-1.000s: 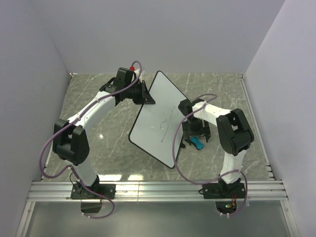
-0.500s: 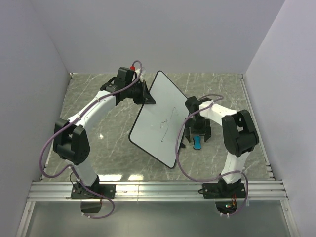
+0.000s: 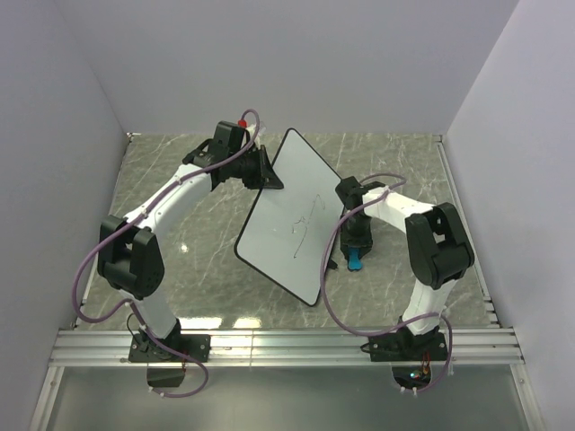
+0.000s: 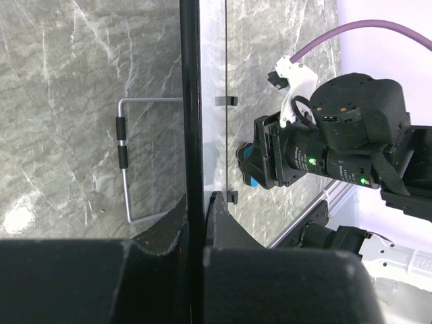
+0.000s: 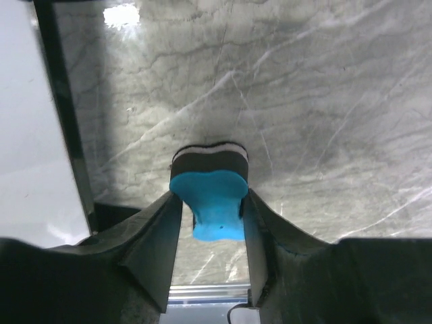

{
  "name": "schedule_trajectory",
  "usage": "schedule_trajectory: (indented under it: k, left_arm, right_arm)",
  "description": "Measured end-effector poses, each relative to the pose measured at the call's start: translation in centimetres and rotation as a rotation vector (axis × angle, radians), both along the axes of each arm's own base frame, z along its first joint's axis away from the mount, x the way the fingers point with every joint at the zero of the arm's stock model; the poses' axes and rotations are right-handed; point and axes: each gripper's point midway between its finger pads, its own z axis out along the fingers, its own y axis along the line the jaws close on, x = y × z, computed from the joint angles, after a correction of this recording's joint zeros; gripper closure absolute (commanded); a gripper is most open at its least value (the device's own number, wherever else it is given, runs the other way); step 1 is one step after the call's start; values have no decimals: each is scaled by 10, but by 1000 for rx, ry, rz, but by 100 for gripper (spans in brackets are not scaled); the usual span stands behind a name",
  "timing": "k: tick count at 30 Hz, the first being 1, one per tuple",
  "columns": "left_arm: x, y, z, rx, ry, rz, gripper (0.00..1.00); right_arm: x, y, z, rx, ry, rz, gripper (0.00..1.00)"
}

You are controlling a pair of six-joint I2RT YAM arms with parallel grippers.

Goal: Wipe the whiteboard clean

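The whiteboard [image 3: 286, 235] is held tilted above the marble table, with thin black scribbles [image 3: 303, 218] on its face. My left gripper [image 3: 267, 180] is shut on its upper left edge; in the left wrist view both fingers pinch the black rim [image 4: 191, 101] at the left gripper [image 4: 200, 202]. Right of the board a small blue eraser [image 3: 357, 261] lies on the table. My right gripper [image 3: 357, 250] stands over it. In the right wrist view the eraser [image 5: 210, 196] sits between the right gripper [image 5: 210, 202] fingers, which are closing in on both its sides.
A wire stand [image 4: 125, 162] sticks out from the board's back. The board's lower edge [image 5: 64, 121] is close to the left of the right gripper. An aluminium rail [image 3: 287, 346] runs along the near table edge. White walls enclose the left, back and right sides.
The right gripper has shifted a little over the blue eraser and its jaws have closed in from wide open towards it. The left arm and the whiteboard have not moved.
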Motion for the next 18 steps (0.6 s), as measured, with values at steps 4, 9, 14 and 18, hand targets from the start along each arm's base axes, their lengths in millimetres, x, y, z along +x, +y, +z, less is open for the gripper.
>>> schedule_trajectory:
  k: [4,9,14,18]
  left_arm:
    - [-2,1,0,1,-5,3,100]
    - [-8,3,0,1,-4,2,100]
    - [-10,2,1,3,-8,0,100]
    - [-11,2,1,3,-9,-1,100]
  right_arm:
    - [-1,-2,-3,-8,1,-2,67]
    - [0,-1,-4,-8,-3,-6,100]
    - [0,-2,-4,-6,-8,-8,100]
    - [1,-2,0,-5,-21,-13,100]
